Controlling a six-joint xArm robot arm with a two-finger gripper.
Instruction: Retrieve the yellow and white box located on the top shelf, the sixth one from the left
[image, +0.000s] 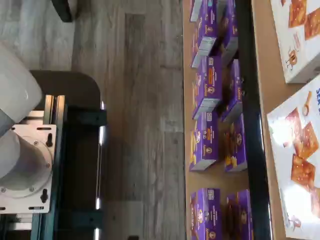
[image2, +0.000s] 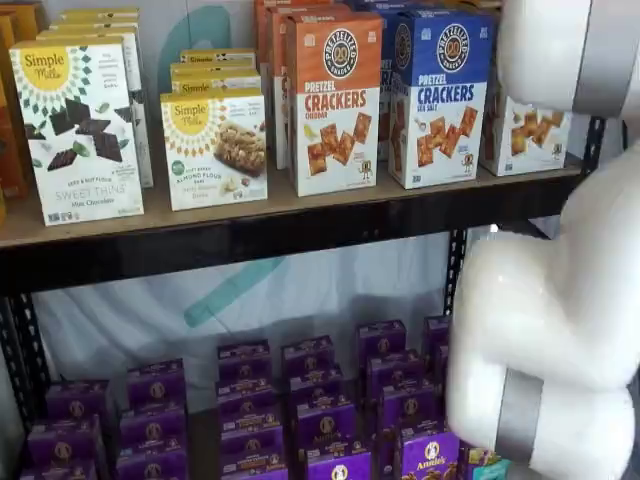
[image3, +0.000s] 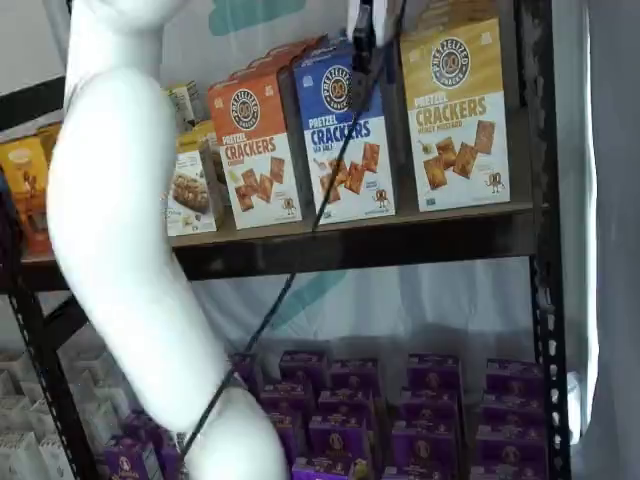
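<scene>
Yellow and white cracker box with orange-brown squares, orange carton, blue carton, purple boxes, tan shelf board with black rail, white arm, grey wood-grain floor

Small purple cardboard boxes in rows on tan wooden shelf board. White cartons with orange-brown cracker pictures beyond black metal rail. Grey wood-plank floor.

Glossy cardboard box, wooden top shelf
</scene>
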